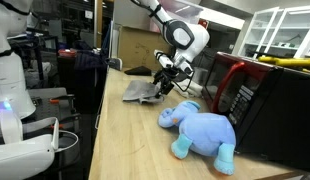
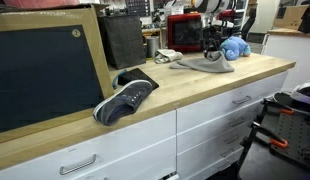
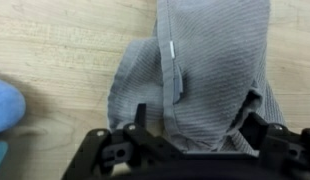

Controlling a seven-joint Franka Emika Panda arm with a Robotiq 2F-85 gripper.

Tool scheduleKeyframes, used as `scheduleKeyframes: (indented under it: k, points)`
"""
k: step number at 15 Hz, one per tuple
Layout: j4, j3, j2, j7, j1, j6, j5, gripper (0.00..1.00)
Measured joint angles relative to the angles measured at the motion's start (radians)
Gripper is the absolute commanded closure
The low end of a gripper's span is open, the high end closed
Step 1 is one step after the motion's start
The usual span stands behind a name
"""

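Note:
A grey knitted cloth (image 3: 210,60) lies crumpled on the wooden counter (image 3: 55,50). It shows in both exterior views (image 1: 143,91) (image 2: 203,64). My gripper (image 3: 200,128) is right down on the cloth, with its two fingers spread wide and a fold of the cloth between them. It also shows in an exterior view (image 1: 167,86), at the cloth's edge nearest the microwave. The jaws are open and have not closed on the cloth.
A blue plush elephant (image 1: 200,130) (image 2: 233,47) lies on the counter beside the cloth; its edge shows in the wrist view (image 3: 5,105). A red and black microwave (image 1: 257,95) (image 2: 185,33) stands behind. A dark sneaker (image 2: 125,98) and a framed black board (image 2: 45,70) sit farther along the counter.

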Motion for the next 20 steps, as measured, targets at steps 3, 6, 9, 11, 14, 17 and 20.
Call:
scheduleKeyframes:
  k: [3,6,9,11,14,17,20]
  points:
    - [0.014,0.001,0.001,0.007,0.0,-0.027,0.0,0.64]
    - [0.024,0.001,0.005,0.011,0.0,-0.045,0.0,0.86]
    - [0.034,0.0,0.007,0.011,-0.001,-0.061,0.0,1.0]
    - [0.056,0.0,0.006,0.011,-0.003,-0.092,0.002,1.0]
    - [0.095,0.0,-0.017,0.008,-0.006,-0.173,0.005,0.99]
    - [0.1,0.002,-0.075,-0.015,-0.003,-0.259,0.005,0.99]
    - [0.059,0.004,-0.159,-0.086,0.002,-0.293,-0.001,0.99]
